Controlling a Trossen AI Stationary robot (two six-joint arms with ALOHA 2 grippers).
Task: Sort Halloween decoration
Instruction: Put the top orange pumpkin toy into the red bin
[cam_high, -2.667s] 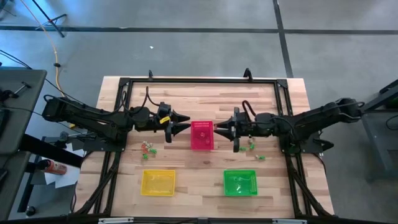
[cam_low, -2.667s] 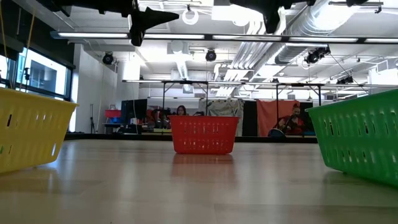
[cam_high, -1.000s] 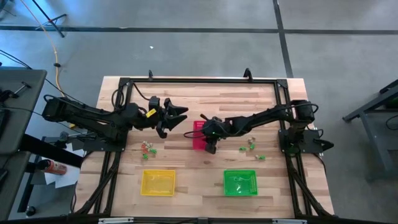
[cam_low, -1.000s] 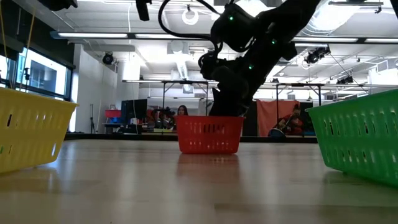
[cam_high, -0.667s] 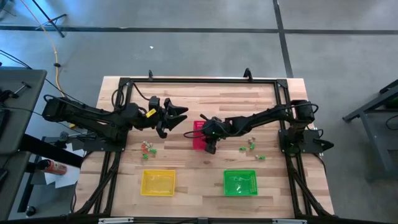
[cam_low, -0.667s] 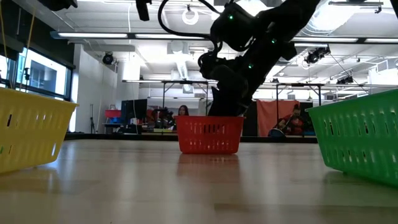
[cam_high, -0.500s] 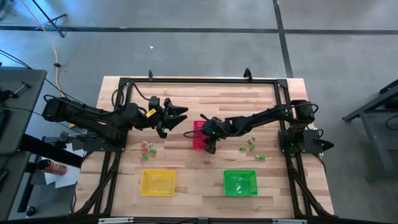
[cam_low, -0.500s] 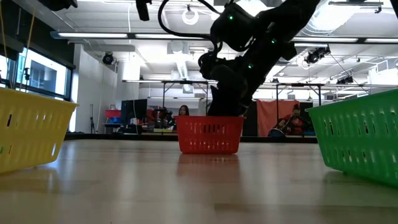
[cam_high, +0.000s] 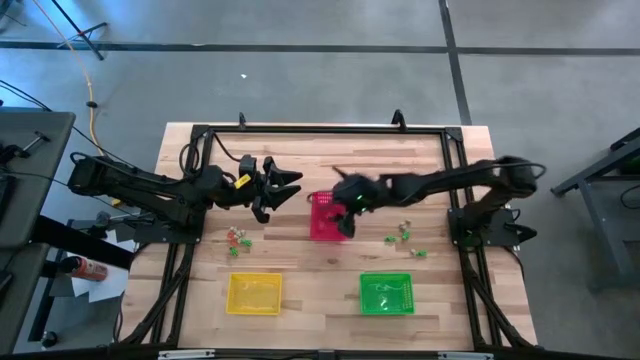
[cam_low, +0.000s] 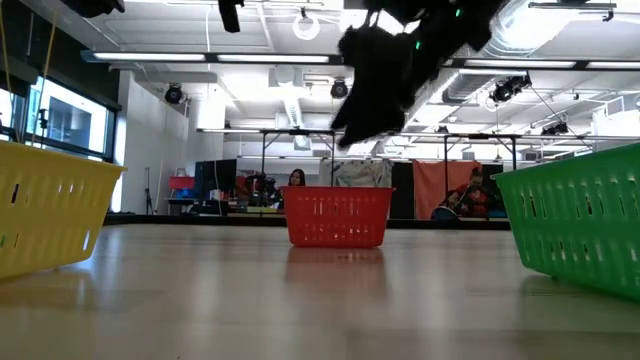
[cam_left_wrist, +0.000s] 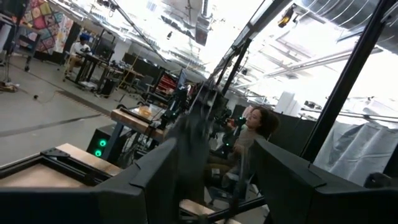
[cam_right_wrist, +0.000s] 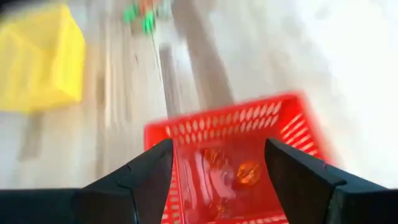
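Note:
The Halloween decoration lies as tiny trinkets in two clusters on the table, one at the left (cam_high: 237, 238) and one at the right (cam_high: 405, 235). A few orange ones (cam_right_wrist: 247, 173) rest on the floor of the red basket (cam_high: 324, 218). My right gripper (cam_high: 343, 200) hangs open just above that basket with nothing between its fingers (cam_right_wrist: 217, 149). It shows blurred in the low view (cam_low: 380, 70). My left gripper (cam_high: 293, 190) waits open in the air left of the red basket, also holding nothing (cam_left_wrist: 214, 146).
A yellow basket (cam_high: 253, 293) and a green basket (cam_high: 386, 293) stand near the table's front edge. A black frame (cam_high: 320, 128) runs around the tabletop. People sit in the room beyond the table (cam_low: 296, 180).
My right gripper has risen out of the red basket and now hangs clear above it, its arm drawn back toward the table's right edge. The basket and the trinket clusters have stayed in place.

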